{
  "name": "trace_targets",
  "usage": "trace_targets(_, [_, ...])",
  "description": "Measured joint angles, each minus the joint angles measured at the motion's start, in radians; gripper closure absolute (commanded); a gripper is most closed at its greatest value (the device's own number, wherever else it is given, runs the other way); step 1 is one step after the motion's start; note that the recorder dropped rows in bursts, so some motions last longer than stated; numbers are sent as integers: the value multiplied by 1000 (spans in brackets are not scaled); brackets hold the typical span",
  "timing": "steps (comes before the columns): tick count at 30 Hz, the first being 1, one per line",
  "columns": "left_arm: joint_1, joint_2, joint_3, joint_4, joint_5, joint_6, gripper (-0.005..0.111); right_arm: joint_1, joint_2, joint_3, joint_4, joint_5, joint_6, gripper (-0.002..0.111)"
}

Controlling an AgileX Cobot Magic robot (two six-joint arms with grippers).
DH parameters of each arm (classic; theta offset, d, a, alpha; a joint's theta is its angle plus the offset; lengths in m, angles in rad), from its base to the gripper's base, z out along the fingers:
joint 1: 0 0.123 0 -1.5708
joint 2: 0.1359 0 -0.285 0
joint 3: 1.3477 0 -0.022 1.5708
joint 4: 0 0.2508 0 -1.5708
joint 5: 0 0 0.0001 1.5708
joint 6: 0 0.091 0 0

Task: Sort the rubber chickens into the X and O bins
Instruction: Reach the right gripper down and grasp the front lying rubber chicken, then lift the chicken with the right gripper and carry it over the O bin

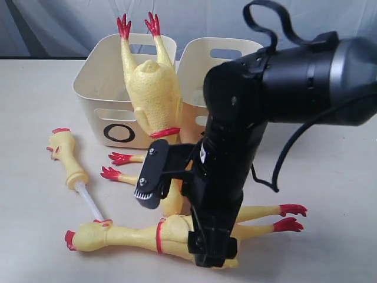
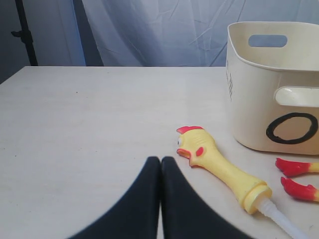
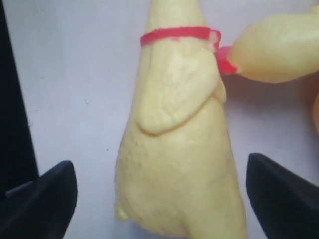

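The O bin (image 1: 100,94) stands at the back left, with a whole chicken leaning on its front, feet up. Beside it is a second bin (image 1: 200,56); its mark is hidden by the arm. The head with white tube (image 1: 68,156) lies left of centre. Another whole chicken (image 1: 132,234) lies along the front. A third chicken (image 1: 118,159) runs under the arm. My right gripper (image 1: 212,254) is down over the front chicken, open in the right wrist view (image 3: 162,199) with the body (image 3: 179,149) between its fingers. My left gripper (image 2: 160,162) is shut and empty, held back above the table.
The right arm's black bulk (image 1: 235,147) covers the middle of the scene and hangs in front of the bins. In the left wrist view the O bin (image 2: 279,99) stands beyond the head, and two red feet (image 2: 294,167) lie beside it. Bare tabletop (image 2: 75,124) spreads on the other side.
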Motion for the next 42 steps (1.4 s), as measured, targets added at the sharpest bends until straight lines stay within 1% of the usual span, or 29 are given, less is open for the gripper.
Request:
trace_targets(4, [0, 0, 0, 0, 0, 0, 107, 42, 48, 0, -74, -63, 2, 24])
trace_targets(7, [0, 0, 0, 0, 0, 0, 107, 55, 98, 0, -124, -76, 7, 24])
trace_targets(8, [0, 0, 0, 0, 0, 0, 107, 55, 116, 0, -128, -71, 10, 26])
trace_targets(9, [0, 0, 0, 0, 0, 0, 107, 57, 131, 0, -135, -67, 13, 30])
trace_targets(11, [0, 0, 0, 0, 0, 0, 107, 57, 168, 0, -145, -46, 14, 50])
trace_targets(12, [0, 0, 0, 0, 0, 0, 107, 57, 185, -2, -148, -35, 14, 66])
trace_targets(14, [0, 0, 0, 0, 0, 0, 107, 57, 196, -10, -153, -11, 15, 102])
trace_targets(15, [0, 0, 0, 0, 0, 0, 107, 57, 201, -11, -153, 1, 15, 107])
trace_targets(16, [0, 0, 0, 0, 0, 0, 107, 57, 203, -14, -158, 14, 15, 106])
trace_targets(19, [0, 0, 0, 0, 0, 0, 107, 57, 207, -17, -160, 59, 17, 109])
trace_targets(23, [0, 0, 0, 0, 0, 0, 107, 57, 219, -31, -160, 169, 24, 109])
trace_targets(27, [0, 0, 0, 0, 0, 0, 107, 59, 202, -101, -152, 204, 102, 109])
trace_targets(31, [0, 0, 0, 0, 0, 0, 107, 59, 118, -238, -96, 204, 126, 109])
trace_targets(34, [0, 0, 0, 0, 0, 0, 107, 59, 48, -379, -31, 204, 130, 109])
trace_targets(38, [0, 0, 0, 0, 0, 0, 107, 59, -23, -607, 111, 204, 132, 109])
trace_targets(40, [0, 0, 0, 0, 0, 0, 107, 59, -41, -695, 189, 146, 130, 109])
trace_targets(42, [0, 0, 0, 0, 0, 0, 107, 61, -50, -761, 272, 7, 102, 109])
